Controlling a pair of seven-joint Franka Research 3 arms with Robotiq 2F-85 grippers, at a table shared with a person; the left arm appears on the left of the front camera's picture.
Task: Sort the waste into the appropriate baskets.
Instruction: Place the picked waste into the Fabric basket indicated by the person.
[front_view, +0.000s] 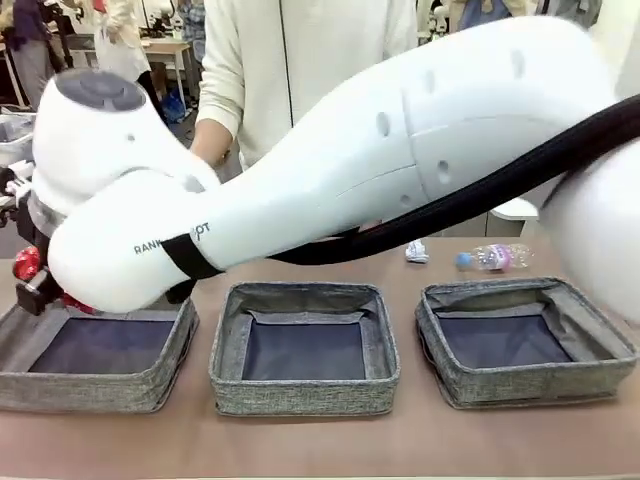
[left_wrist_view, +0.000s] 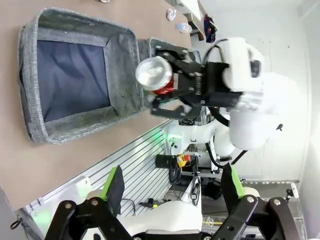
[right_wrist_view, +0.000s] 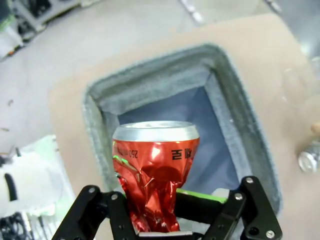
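Observation:
My right gripper (front_view: 42, 286) has reached across to the far left and is shut on the crushed red can (right_wrist_view: 155, 170), holding it on its side over the left basket (front_view: 100, 392). In the right wrist view the can is between the black fingers above that basket's dark lining (right_wrist_view: 205, 125). From the left wrist view I see the same can (left_wrist_view: 155, 75) in the right gripper (left_wrist_view: 161, 82) beside the basket's rim (left_wrist_view: 127, 65). My left gripper (left_wrist_view: 172, 189) is open and holds nothing, well away from the basket. A clear bottle with a pink label (front_view: 495, 257) and a white paper wad (front_view: 417, 251) lie behind the right basket (front_view: 530, 388).
The middle basket (front_view: 305, 397) has nothing in it. My right arm's white link (front_view: 400, 150) spans the table above the baskets. A person in a white top (front_view: 290, 70) stands at the far side. A silver can end (right_wrist_view: 309, 159) lies on the table beside the left basket.

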